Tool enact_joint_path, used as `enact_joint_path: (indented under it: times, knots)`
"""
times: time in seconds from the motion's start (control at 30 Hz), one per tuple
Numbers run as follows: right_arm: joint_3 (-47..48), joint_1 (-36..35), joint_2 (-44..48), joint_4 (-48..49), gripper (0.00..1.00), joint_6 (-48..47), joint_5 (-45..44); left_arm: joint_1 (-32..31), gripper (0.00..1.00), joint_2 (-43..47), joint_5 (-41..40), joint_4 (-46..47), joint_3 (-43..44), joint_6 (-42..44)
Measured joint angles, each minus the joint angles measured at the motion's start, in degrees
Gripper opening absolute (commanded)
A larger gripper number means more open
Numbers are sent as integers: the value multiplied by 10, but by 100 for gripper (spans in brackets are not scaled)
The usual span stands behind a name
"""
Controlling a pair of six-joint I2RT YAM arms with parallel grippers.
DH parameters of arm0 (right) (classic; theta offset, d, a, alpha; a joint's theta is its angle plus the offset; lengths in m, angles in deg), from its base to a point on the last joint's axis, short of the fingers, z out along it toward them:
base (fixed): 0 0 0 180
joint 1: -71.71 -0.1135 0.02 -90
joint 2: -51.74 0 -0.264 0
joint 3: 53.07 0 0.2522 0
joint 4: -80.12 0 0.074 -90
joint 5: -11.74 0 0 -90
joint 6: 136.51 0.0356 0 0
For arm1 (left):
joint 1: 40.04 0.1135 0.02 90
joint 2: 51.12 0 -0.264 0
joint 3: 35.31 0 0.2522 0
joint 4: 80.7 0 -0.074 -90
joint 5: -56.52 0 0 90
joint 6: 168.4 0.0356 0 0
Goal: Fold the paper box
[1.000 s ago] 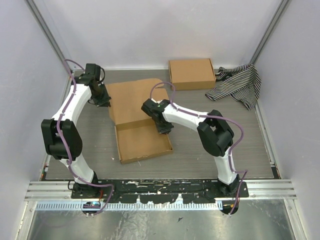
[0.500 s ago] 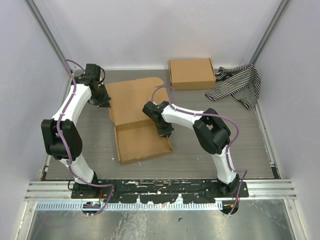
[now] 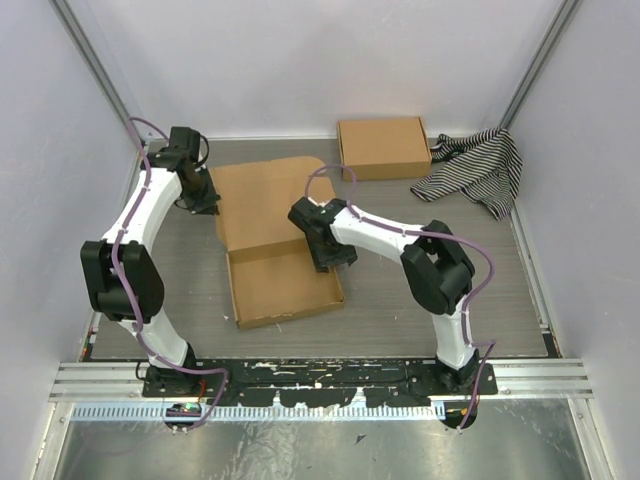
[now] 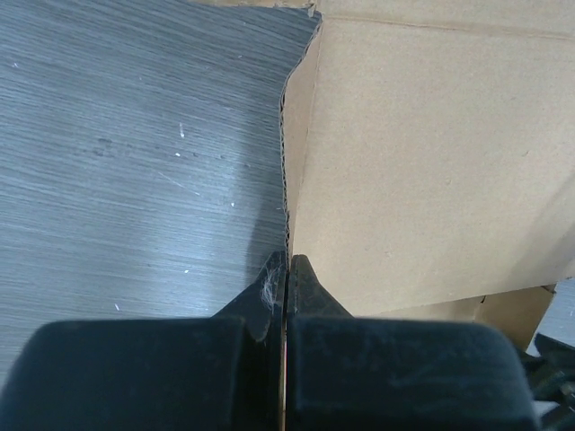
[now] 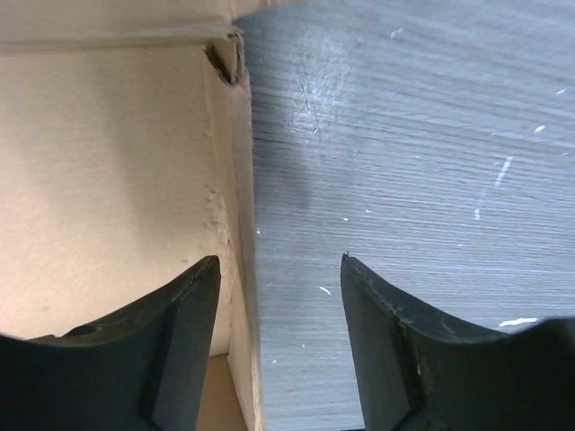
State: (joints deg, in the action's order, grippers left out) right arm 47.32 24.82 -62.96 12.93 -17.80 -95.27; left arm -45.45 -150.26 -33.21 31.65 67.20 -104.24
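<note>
It was a robot lab cell: plain white walls point(image 3: 300, 60) enclosed a grey counter point(image 3: 390, 310) edged by aluminium rails point(image 3: 100, 378).

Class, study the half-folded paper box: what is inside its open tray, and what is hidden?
Inside the paper box only its bare cardboard floor shows, plus one of the fingers of the right gripper, just inside the right wall. The table beneath it is covered.

High rear overhead; two close downward wrist views, all on paper box point(image 3: 265, 205).
</note>
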Motion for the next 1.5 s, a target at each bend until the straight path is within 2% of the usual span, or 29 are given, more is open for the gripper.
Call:
enact_joint_path:
  times: [0.27,0.37,0.5,0.63,0.87,1.03,1.2,1.5]
  knots:
    - [96,43,72,-12,62,-52,-16,0,0,14,1,6,-1,15]
    - [112,100,105,11,61,-73,10,0,0,30,7,26,-19,21]
    - [113,207,117,61,61,-97,91,0,0,45,19,47,-47,29]
    - [138,280,64,93,63,-120,186,-1,0,46,33,70,-66,36]
    - [179,283,-52,140,68,-138,322,-24,0,46,35,91,-69,58]
    - [189,287,-85,155,68,-147,367,-35,0,57,28,104,-84,71]
    - [202,291,-88,165,59,-165,401,-41,0,78,22,116,-102,78]
    - [205,294,-88,179,33,-181,451,-59,0,83,-1,123,-102,92]
